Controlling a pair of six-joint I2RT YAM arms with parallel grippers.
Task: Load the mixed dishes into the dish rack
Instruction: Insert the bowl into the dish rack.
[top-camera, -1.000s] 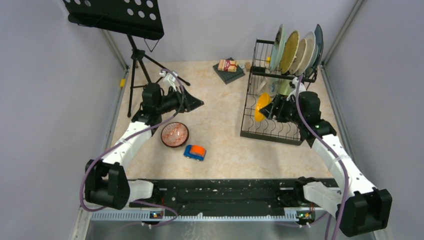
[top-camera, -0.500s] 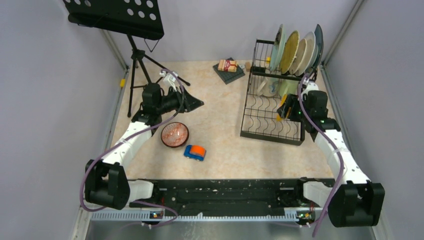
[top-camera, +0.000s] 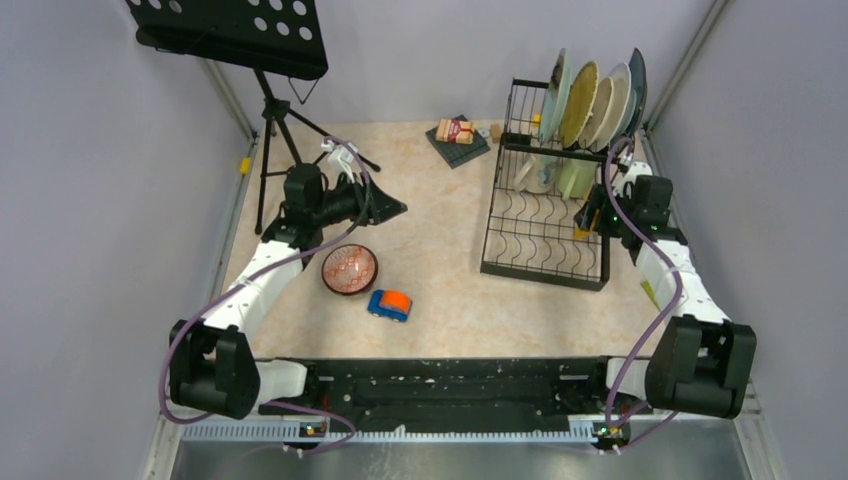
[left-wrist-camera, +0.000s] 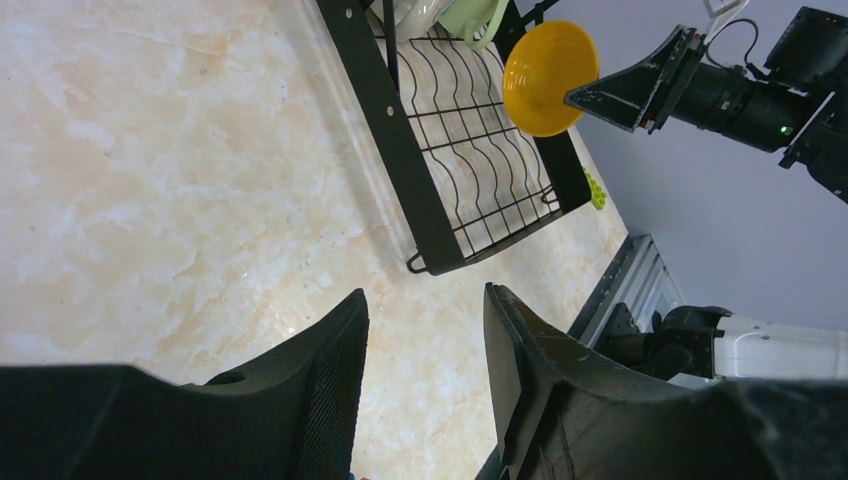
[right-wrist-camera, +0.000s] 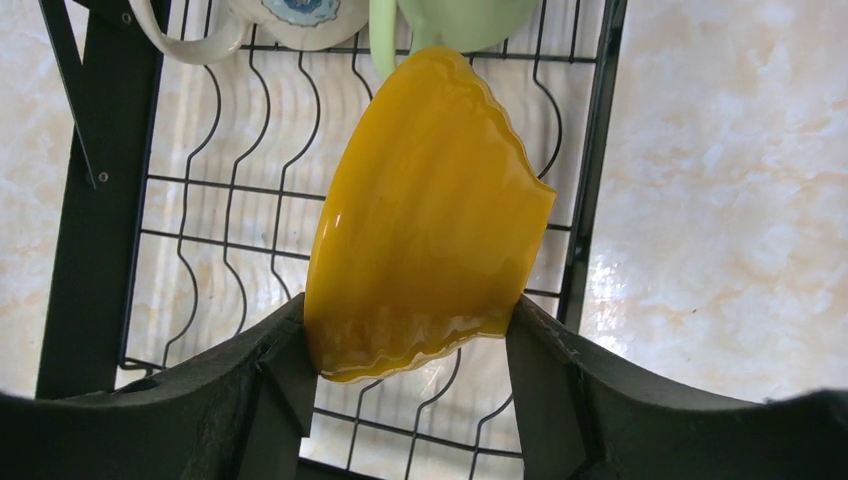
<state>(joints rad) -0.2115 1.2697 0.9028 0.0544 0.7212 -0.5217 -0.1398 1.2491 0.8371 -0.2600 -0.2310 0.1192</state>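
My right gripper (top-camera: 590, 215) is shut on the rim of a yellow-orange bowl (right-wrist-camera: 425, 220) and holds it on edge over the right part of the black dish rack (top-camera: 545, 273). The left wrist view shows the bowl (left-wrist-camera: 545, 62) too. Mint-green (top-camera: 557, 85), yellowish (top-camera: 578, 100), cream (top-camera: 611, 98) and dark teal (top-camera: 637, 88) plates stand in the upper tier. A beige mug (top-camera: 533, 176) and a pale green mug (top-camera: 570, 178) sit at the back of the rack. A red-brown patterned bowl with a dark rim (top-camera: 349, 269) lies on the table. My left gripper (top-camera: 395, 208) is open and empty above the table.
A blue-and-orange toy car (top-camera: 389, 304) lies beside the patterned bowl. A black music stand on a tripod (top-camera: 272, 110) stands at the back left. A packet on a dark mat (top-camera: 458, 135) lies left of the rack. A small yellow-green thing (top-camera: 650, 293) lies right of the rack.
My right gripper has carried the yellow-orange bowl from the left-middle of the rack base to its right side. The left arm has not moved.
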